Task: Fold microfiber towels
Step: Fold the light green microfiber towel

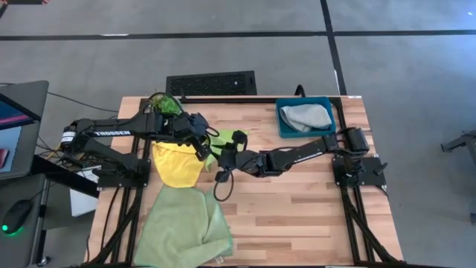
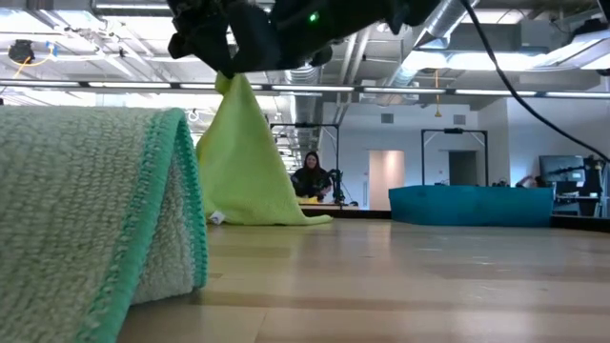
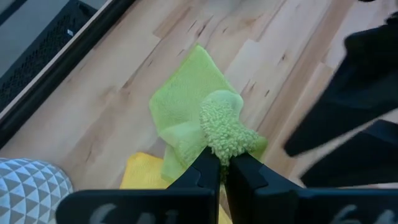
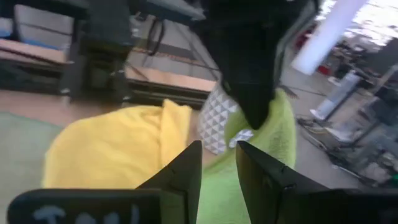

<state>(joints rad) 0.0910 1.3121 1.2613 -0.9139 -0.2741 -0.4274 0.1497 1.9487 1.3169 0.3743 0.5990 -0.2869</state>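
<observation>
Seen from above, a wooden table (image 1: 297,201) held two dark robot arms reaching toward each other near its middle. The left gripper (image 3: 222,163) had its two fingers pressed tight together, pinching a bunched corner of the bright lime green towel (image 3: 193,106) and holding that corner up off the wood. In the table-height view the same towel (image 2: 250,162) hung down in a tent shape from the dark gripper overhead, its lower edge resting on the table.

The right gripper (image 4: 217,162) sat just beside the left one, at about three o'clock from it, with its fingers (image 4: 180,177) parted by a narrow gap. Lime cloth showed beyond that gap, but I could not tell whether the fingers were touching it.

The yellow towel (image 1: 177,165) lay crumpled on the table at about seven o'clock from the lime one, partly under the left arm. The larger pale green towel (image 1: 182,227) lay loosely spread at the near left corner, at six o'clock from the yellow one, and its thick folded edge filled the left of the table-height view. The grey towel (image 1: 305,116) sat bunched inside a teal tray (image 1: 282,125) at the far right of the table, at about two o'clock from the grippers.

A person (image 2: 312,178) sat well back in the room behind the table.
</observation>
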